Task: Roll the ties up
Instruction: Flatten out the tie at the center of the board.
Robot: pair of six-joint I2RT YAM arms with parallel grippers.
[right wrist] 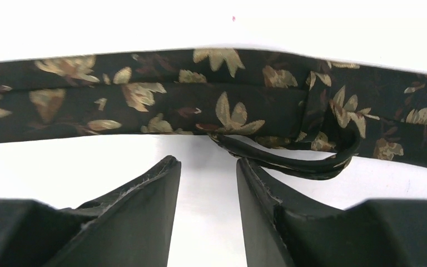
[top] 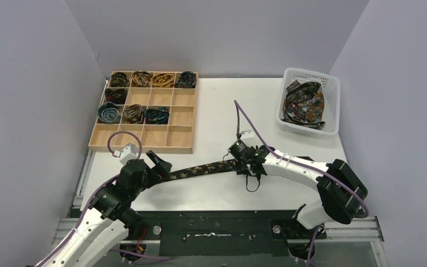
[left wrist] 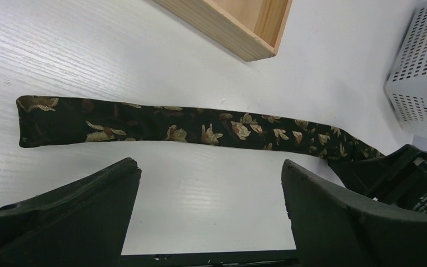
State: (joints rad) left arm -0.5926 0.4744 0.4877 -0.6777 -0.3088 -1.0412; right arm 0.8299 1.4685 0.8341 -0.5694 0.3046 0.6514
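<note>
One dark tie (top: 203, 169) with gold leaf print lies flat and stretched out on the white table between the two arms. In the left wrist view the tie (left wrist: 200, 128) runs across the frame, its squared end at the left. My left gripper (left wrist: 208, 167) is wide open and empty, just on the near side of the tie; in the top view it (top: 158, 165) is at the tie's left end. My right gripper (right wrist: 207, 161) is slightly open with nothing between the fingers, close to the tie (right wrist: 161, 105) and beside its dark loop (right wrist: 311, 161); in the top view it (top: 238, 161) is over the tie's middle part.
A wooden compartment tray (top: 144, 149) at the back left holds several rolled ties (top: 144, 114); its corner (left wrist: 228, 28) shows in the left wrist view. A white basket (top: 333, 111) at the back right holds a heap of ties (top: 306, 103). The table's front edge is near the arm bases.
</note>
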